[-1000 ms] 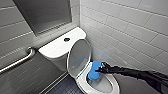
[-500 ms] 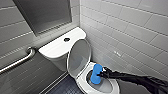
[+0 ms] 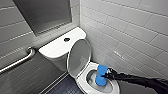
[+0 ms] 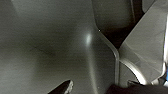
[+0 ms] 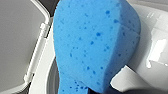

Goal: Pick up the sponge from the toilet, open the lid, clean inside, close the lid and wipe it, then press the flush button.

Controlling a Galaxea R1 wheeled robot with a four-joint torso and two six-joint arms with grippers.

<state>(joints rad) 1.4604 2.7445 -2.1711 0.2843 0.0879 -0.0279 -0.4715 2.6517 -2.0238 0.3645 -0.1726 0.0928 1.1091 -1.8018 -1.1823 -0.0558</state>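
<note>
The right claw (image 3: 107, 75) is largely hidden by the sponge (image 3: 100, 75) on which it is clamped and by the black cover of its arm (image 3: 142, 79). Its fingertips cannot be made out. The sponge is held on edge just ahead of the claw, over the open bowl of the toilet (image 3: 82, 80). Its lower end is dipped below the rim, and whether the ceramic is touched cannot be told.

In the right wrist view the sponge (image 5: 95, 45) is seen close. It is a bright blue, porous pad with darker flecks and a rounded, waisted outline, cut off at the picture's edge. The glossy white ceramic (image 5: 152, 52) is seen just beside it.

Beyond the claw the smooth oval lid (image 3: 79, 58) is stood upright by the tank. Farther beyond, the round dark flush button (image 3: 66, 39) is set in the flat tank top. A metal grab bar (image 3: 18, 62) is fixed to the wall well apart from the claw, past the tank.

In the left wrist view dim, smooth grey surfaces are hard to identify. A dark piece taken for the left claw (image 4: 63, 87) is cut off at the edge, and whether it is wide or narrow cannot be told.
</note>
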